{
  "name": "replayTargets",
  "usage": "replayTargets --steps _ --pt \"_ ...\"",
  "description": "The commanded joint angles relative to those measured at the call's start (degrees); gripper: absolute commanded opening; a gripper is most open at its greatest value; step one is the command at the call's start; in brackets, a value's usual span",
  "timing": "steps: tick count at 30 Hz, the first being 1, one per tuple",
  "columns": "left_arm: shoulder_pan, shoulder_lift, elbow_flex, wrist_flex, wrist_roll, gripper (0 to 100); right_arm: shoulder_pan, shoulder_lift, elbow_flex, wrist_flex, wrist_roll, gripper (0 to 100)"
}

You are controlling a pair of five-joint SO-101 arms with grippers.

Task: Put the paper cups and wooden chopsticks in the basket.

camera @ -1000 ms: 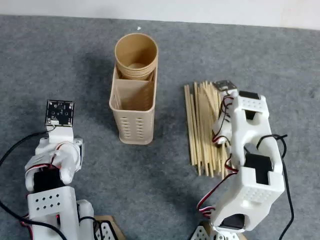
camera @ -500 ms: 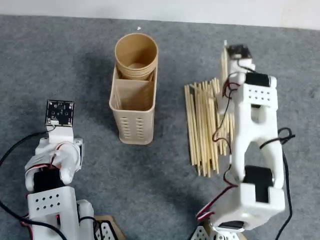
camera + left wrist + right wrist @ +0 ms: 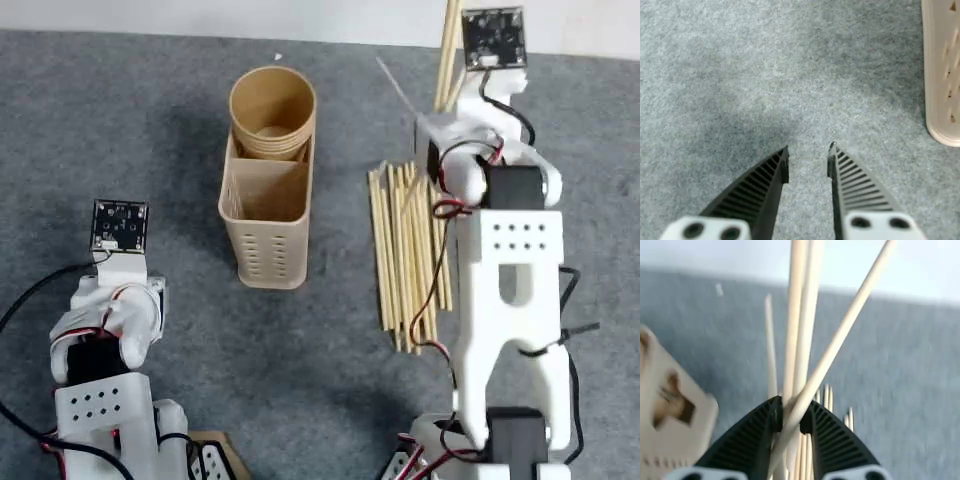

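Observation:
A beige slotted basket [image 3: 266, 232] stands mid-table with stacked paper cups [image 3: 272, 110] in its far compartment; the near compartment looks empty. A pile of wooden chopsticks [image 3: 405, 255] lies on the grey carpet to its right. My right gripper [image 3: 789, 416] is lifted above the pile's far end, shut on several chopsticks [image 3: 801, 335] that stick up and fan out, seen also as held chopsticks [image 3: 449, 50] from above. The basket [image 3: 667, 415] is beside it. My left gripper [image 3: 807, 160] hovers open over bare carpet, left of the basket [image 3: 942, 75], holding nothing.
Grey carpet [image 3: 130, 120] covers the table, with a white wall strip along the far edge. Open floor lies left of the basket and between the two arms' bases.
The right arm has risen and stretched toward the far edge, lifting a few chopsticks off the pile. The left arm has not moved.

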Motion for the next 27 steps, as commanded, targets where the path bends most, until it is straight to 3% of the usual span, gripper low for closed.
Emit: replayTargets --steps 1,9,15,21,27 --pt "1.1 -0.13 -0.22 -0.97 0.62 16 -2.95 -4.44 -2.77 -5.85 -0.62 0.4" --pt "2.07 0.04 -0.13 -0.97 0.62 16 -14.29 -12.79 -1.98 -14.73 -0.7 0.4" --pt "2.07 0.04 -0.13 -0.97 0.62 16 -22.46 -19.3 8.92 -21.85 -0.79 0.4" --pt "2.07 0.04 -0.13 -0.97 0.53 16 -25.71 -23.16 25.98 -33.8 -0.53 0.4" --pt "2.07 0.04 -0.13 -0.97 0.53 16 -28.44 -26.51 35.03 -36.79 -0.79 0.4"
